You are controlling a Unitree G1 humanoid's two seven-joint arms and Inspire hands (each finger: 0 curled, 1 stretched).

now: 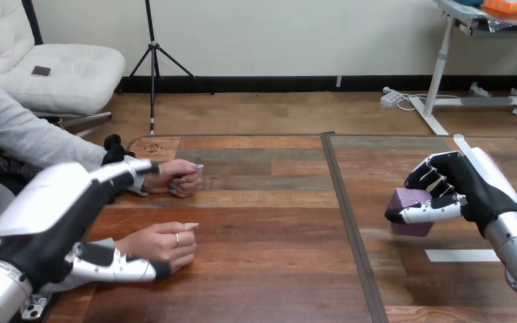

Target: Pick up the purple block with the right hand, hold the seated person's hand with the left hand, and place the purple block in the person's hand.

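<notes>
The purple block is at the right of the table. My right hand is shut on it: the thumb lies across its front and the fingers curl over its top and far side. I cannot tell whether the block rests on the table or is just off it. My left hand is at the lower left, open in the air above the person's near hand. Its thumb is above that hand's near side, and its fingers reach past the far side. The person's far hand rests loosely curled on the table.
A dark seam runs front to back across the wooden table. A white tape strip lies under my right forearm, and another lies beyond my right hand.
</notes>
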